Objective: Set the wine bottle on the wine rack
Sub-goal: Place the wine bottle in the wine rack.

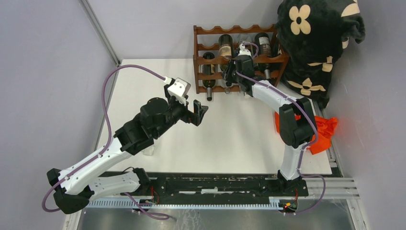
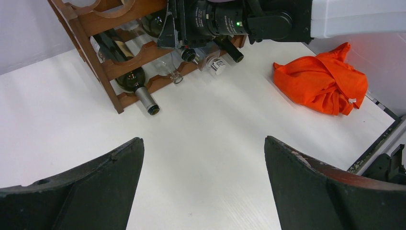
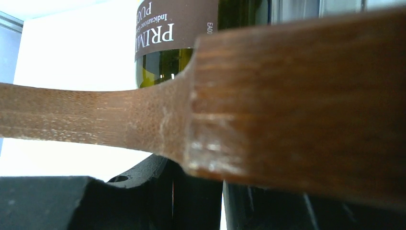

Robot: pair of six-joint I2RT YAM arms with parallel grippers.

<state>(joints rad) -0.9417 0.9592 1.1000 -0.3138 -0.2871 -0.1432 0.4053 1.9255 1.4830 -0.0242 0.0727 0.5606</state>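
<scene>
1. Location: the green glass wine bottle with a brown printed label [image 3: 165,67] lies on its side in the reddish-brown wooden wine rack with scalloped rails [image 1: 215,30]; its body shows beyond a front rail; the rack stands at the far side of the white counter [image 1: 158,86].
2. Right pincer [image 3: 197,205]: clenched at the rack's front; a dark neck-like shape sits between its fingers, so it is judged to be grasping the bottle's neck; the rail hides the join.
3. Left pincer [image 2: 203,143]: released, jaws wide, above bare counter, well apart from the rack.
4. Handling: judged rigid, heavy toward the base, smooth, slippery, breakable; take hold at the neck below the lip, or around the labelled body, where paper adds friction.
5. Caution: the weight overhangs a neck grip; seat the body in its scallop before release.
</scene>
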